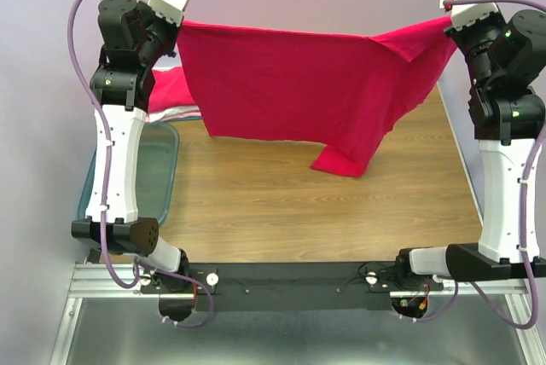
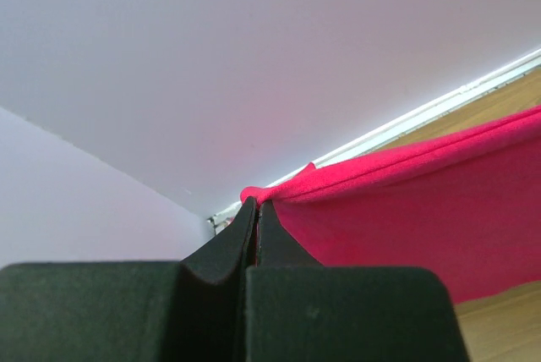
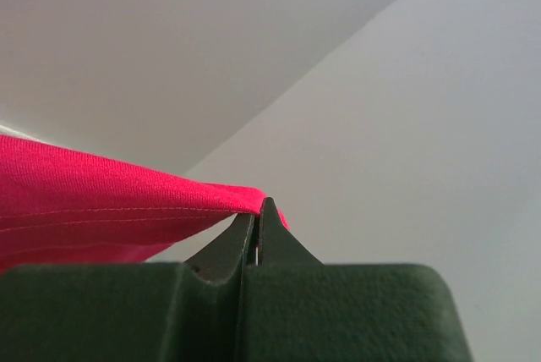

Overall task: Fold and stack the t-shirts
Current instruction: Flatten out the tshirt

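Pinched tight on its top corners, left gripper (image 2: pixel 254 205) and right gripper (image 3: pixel 259 207) hold the red t-shirt (image 1: pixel 290 84) stretched between them, hanging below over the table (image 1: pixel 256 203); this looks like the spreading step, so next it likely needs lowering flat.

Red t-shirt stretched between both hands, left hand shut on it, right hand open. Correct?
No. The right hand is shut on the red t-shirt too, pinching its edge, as the right wrist view shows. The rest holds: the left hand is shut on it, and it is stretched between them.
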